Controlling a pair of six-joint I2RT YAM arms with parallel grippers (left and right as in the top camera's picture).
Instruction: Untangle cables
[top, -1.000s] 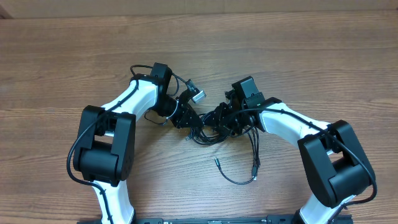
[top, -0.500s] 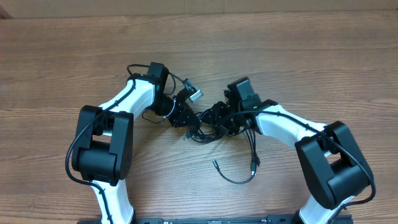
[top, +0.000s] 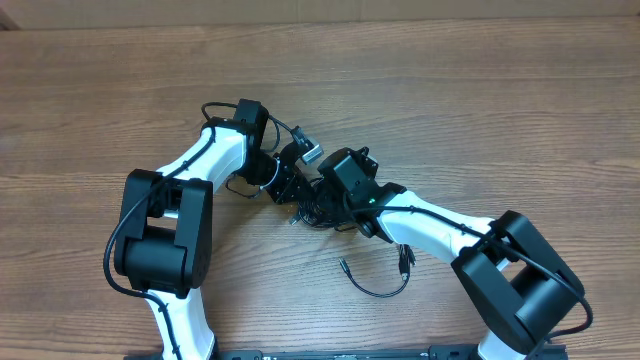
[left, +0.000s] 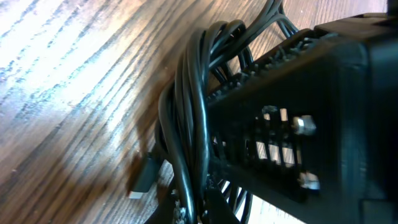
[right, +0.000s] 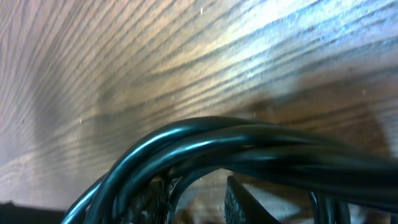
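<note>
Two robot arms bent in toward the middle of a wooden table (top: 120, 90). Black cables (top: 322, 222) bunched in a messy knot there, right between the two grippers. Left gripper (top: 292, 190) on the left side of the knot, right gripper (top: 328, 200) on the right side, very close to each other. Touching or not? Cannot tell from above.

From the left wrist: a thick bunch of shiny black cords running down into the tips of the left gripper and looking pinched tight there. One small plug (left: 143, 178) lying flat on the wood just left of the bunch.

From the right wrist: cords bent in an arch low over the wood, right up against the camera. Right gripper clenched or let go? Part open, though very close and blurry.

Nearer the front, a little to the right of the knot, a loose cord (top: 380, 291) lying in an open curve on the table, with little plug ends lying free, away from both grippers.
</note>
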